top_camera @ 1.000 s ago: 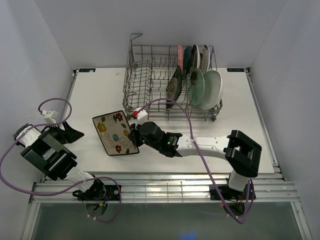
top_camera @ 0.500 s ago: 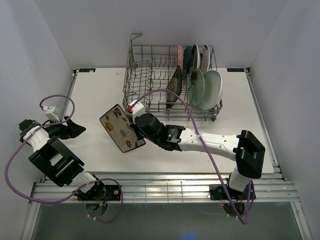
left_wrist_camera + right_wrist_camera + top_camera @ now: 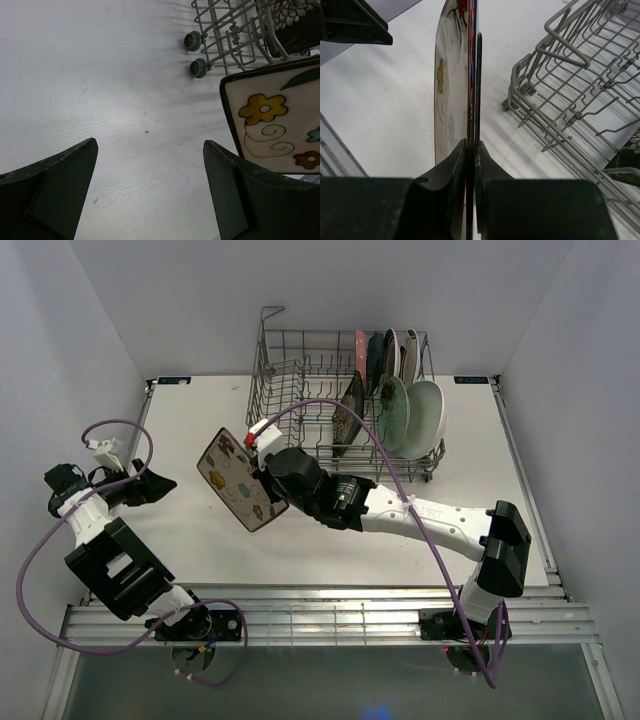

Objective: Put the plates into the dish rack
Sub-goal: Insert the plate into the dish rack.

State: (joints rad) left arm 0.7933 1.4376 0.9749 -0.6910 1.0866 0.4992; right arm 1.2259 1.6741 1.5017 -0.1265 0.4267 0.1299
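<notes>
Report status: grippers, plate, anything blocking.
Right gripper shut on cream floral plate, held on edge left of dish rack. Left gripper open, empty. Nothing between plate and rack.

Left claw (image 3: 152,486) gapes wide; right claw (image 3: 471,150) is pinched tight, arm stretched leftward.

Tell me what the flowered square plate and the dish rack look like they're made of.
Square plate: probably glazed ceramic; glossy cream face with painted flowers, dark rim, shiny reflections along its thin edge in the right wrist view.
Dish rack: metal wire, likely with a dull grey coating; thin bent rods and upright tines, no bright glare.
</notes>
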